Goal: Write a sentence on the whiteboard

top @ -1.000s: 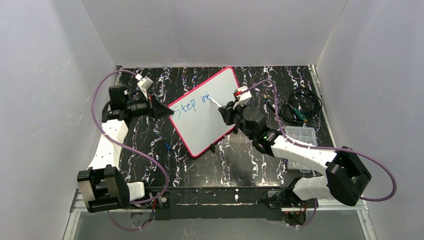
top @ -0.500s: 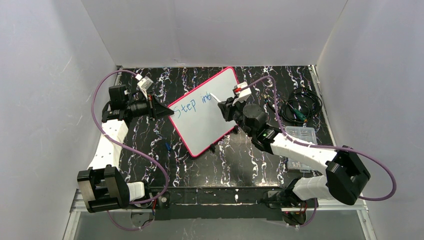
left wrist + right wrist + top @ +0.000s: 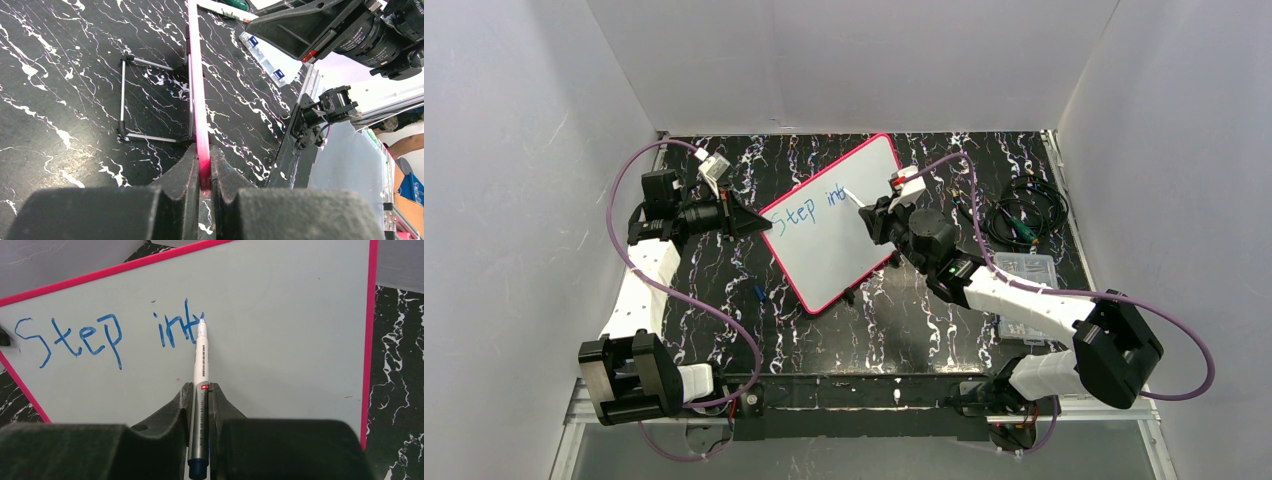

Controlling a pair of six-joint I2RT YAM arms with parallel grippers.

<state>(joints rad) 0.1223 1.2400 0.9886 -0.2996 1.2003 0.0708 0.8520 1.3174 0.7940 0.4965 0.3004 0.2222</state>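
Gripping the pen (image 3: 201, 365) along 12 o'clock, our right end effector (image 3: 200, 390) has its tip at the last stroke of the sentence (image 3: 112, 335); we judge bare board (image 3: 290, 340) toward 3 o'clock comes next, left end effector (image 3: 202, 167) clamping its edge.

The whiteboard (image 3: 834, 250) has a smooth, pale face with a soft sheen, and its thin pink-red frame looks like glossy plastic. The marker pen (image 3: 201, 365) is smooth white plastic, shiny along the barrel, with a dark blue end cap. The fingers of the left tool (image 3: 202, 152) and the right tool (image 3: 200, 387) are matt black and faintly grainy. The surface (image 3: 894, 330) is black with white marble veining and mostly matt. The wire stand (image 3: 122, 95) under the board is thin bright metal with black tips. At three o'clock from the board sits a clear plastic box (image 3: 1024, 270). The walls (image 3: 524, 150) are flat, matt white.
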